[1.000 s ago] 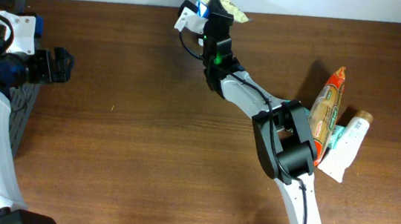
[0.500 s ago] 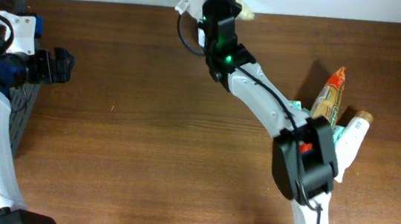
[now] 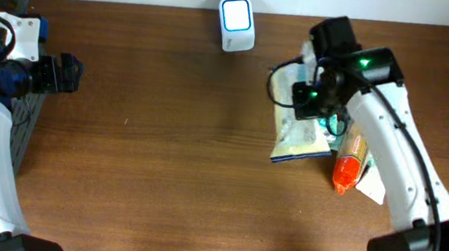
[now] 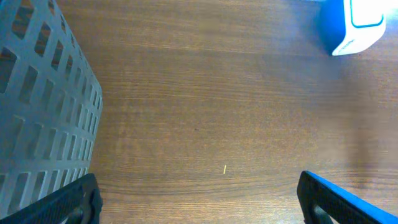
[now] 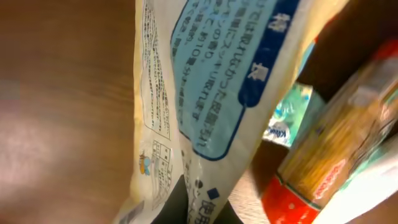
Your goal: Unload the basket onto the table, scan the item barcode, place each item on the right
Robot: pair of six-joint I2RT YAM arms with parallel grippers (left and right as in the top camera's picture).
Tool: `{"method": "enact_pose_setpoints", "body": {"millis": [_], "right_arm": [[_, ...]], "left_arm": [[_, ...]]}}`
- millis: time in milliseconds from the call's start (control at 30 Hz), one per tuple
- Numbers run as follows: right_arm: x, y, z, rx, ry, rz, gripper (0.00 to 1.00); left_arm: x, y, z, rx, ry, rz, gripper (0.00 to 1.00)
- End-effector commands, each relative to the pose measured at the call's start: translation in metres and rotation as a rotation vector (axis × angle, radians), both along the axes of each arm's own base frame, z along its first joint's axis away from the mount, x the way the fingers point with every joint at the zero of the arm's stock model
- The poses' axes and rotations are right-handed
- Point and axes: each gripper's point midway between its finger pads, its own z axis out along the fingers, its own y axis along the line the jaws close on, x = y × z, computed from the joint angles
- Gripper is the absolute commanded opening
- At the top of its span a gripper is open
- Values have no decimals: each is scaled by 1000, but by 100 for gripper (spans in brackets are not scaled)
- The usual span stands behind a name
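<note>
My right gripper (image 3: 315, 97) is clamped on the white-and-blue packet (image 3: 298, 137), at the right of the table (image 3: 160, 177) just beside an orange-ended pack (image 3: 346, 165), well apart from the scanner (image 3: 238, 14); my left gripper (image 3: 69, 74) stands wide open, empty.

Grey slotted basket (image 4: 37, 112) at wooden table's (image 3: 160, 177) left edge; orange-ended packet (image 3: 345, 167) at right, white tube (image 3: 372, 189) just beside.

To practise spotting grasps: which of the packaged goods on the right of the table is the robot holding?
The pale packet with the blue label, clamped in the right gripper; the orange-red packet beside it lies free on the table.
</note>
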Motion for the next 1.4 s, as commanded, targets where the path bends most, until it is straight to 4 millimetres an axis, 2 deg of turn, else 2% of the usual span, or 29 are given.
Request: {"method": "enact_pose_setpoints", "body": {"millis": [0,100,167,200,233,267,333,367,400,433,500,567,667,733,800,867,900,967,1067,1167,1367], "right_arm": [[-6,-31,-26,34,92,-202,4],[-2,-107,-47,14,108,-416,4],[0,-140,-55,21,94,-505,4],[-3,-168,-65,32,90,-579,4],[-7,-182,-73,47,95,-615,6],[-10,-190,-83,90,97,-591,11],[-15,-194,-98,157,102,-571,67],[-17,-194,-100,162,107,-571,81],[-15,-189,-99,183,101,-544,88],[-11,-182,-96,219,89,-498,100],[-3,-169,-80,301,63,-449,99],[4,-162,-44,331,17,-376,99],[4,-149,38,235,-82,-271,99],[-1,-125,86,191,-154,-195,99],[-9,-79,133,189,-258,-59,99],[-21,-46,159,207,-328,32,99],[-34,-24,172,228,-356,83,99],[-63,4,189,258,-386,167,99],[-90,18,209,333,-418,130,99],[-106,8,210,311,-410,104,99],[-102,-3,207,247,-419,70,99]], "left_arm": [[0,-1,4,3,-14,-11,99],[0,-1,4,3,-15,-11,99],[0,-1,4,3,-14,-11,99],[0,-1,4,3,-15,-11,99],[0,-1,4,3,-14,-11,99],[0,-1,4,3,-14,-11,99],[0,-1,4,3,-15,-11,99],[0,-1,4,3,-15,-11,99],[0,-1,4,3,-15,-11,99],[0,-1,4,3,-15,-11,99],[0,-1,4,3,-15,-11,99],[0,-1,4,3,-15,-11,99],[0,-1,4,3,-15,-11,99],[0,-1,4,3,-14,-11,99],[0,-1,4,3,-15,-11,99],[0,-1,4,3,-15,-11,99],[0,-1,4,3,-15,-11,99],[0,-1,4,3,-15,-11,99],[0,-1,4,3,-14,-11,99],[0,-1,4,3,-15,-11,99],[0,-1,4,3,-14,-11,99]]}}
